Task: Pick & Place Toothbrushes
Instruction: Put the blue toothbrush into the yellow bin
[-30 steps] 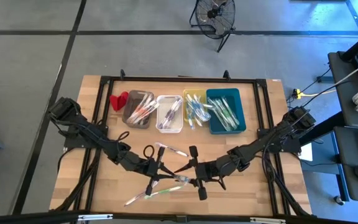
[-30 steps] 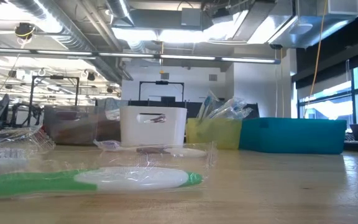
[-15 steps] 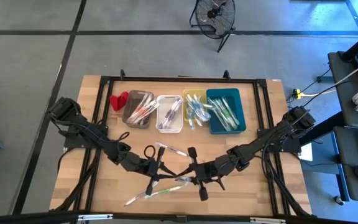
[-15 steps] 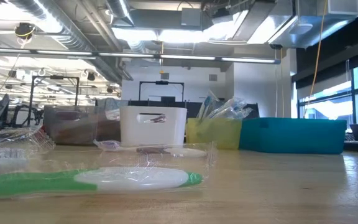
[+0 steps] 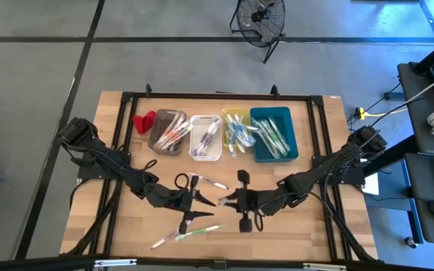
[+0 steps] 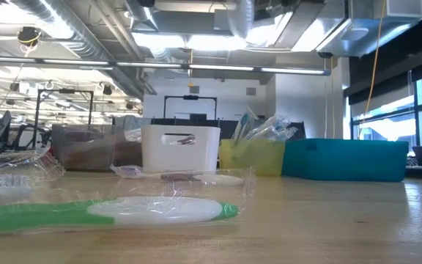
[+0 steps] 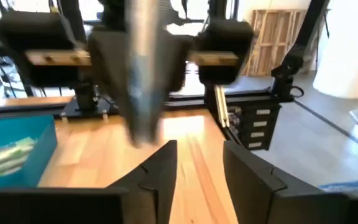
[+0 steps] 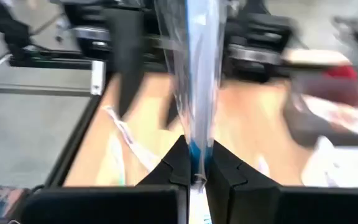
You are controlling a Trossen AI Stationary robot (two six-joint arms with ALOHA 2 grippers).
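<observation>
toothbrush [image 8: 194, 74], wrapped, has passed from the left gripper [image 5: 200, 200], now parted and empty, to the right gripper [image 5: 232, 202], clamped on it mid-table; bins come next.

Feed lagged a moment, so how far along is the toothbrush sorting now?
Four bins already hold toothbrushes. The right tool is shut on a blue-tipped wrapped toothbrush; the left tool stands open. A few loose toothbrushes remain on the table.
</observation>
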